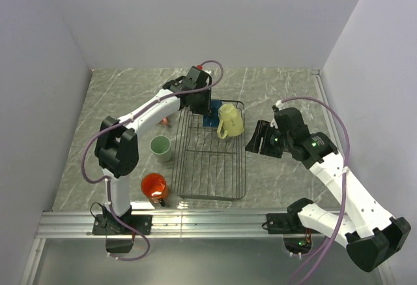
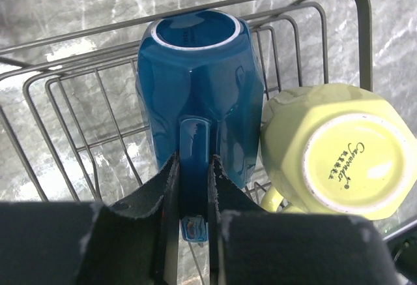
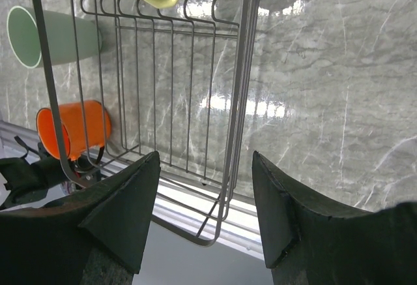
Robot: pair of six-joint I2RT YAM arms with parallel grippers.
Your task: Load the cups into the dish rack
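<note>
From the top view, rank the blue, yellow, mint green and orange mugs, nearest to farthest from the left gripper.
1. blue mug, in the left gripper, at the dish rack's far end.
2. pale yellow mug, right beside it in the rack.
3. mint green mug, on the table left of the rack.
4. orange mug, near-left of the rack.

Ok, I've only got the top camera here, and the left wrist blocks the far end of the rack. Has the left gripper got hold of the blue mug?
Observer: Yes. The left wrist view shows the left gripper closed on the handle of the blue mug, inside the rim of the dish rack.
Operator: Which way is the yellow one facing?
Observer: The yellow mug shows that camera its base, with a printed maker's mark, right beside the blue one.
Operator: And the right gripper?
Observer: The right wrist view shows the right gripper open, nothing between its fingers.
</note>
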